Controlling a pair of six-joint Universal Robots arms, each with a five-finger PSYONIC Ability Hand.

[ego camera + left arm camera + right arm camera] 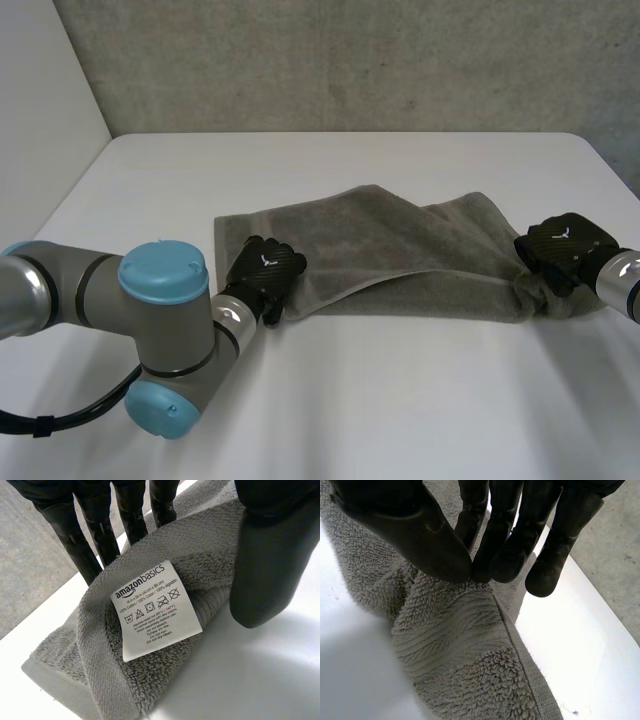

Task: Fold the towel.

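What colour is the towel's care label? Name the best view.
The label on the towel is white with black print; left wrist view.

The scene is lit brightly and evenly by soft, diffuse light. The white worktop [400, 400] is rendered almost glaring beside the left robot hand [270, 565] and past the fingertips of the right robot hand [420, 530]. A faint, soft-edged shadow is cast under the folded edge of the towel [400, 250] between them.

A white table [400, 420] with rounded far corners filled the near scene. Behind its far edge stood a rough grey concrete wall [350, 60]; a plain white wall [40, 80] closed the left side. Light was soft and even.
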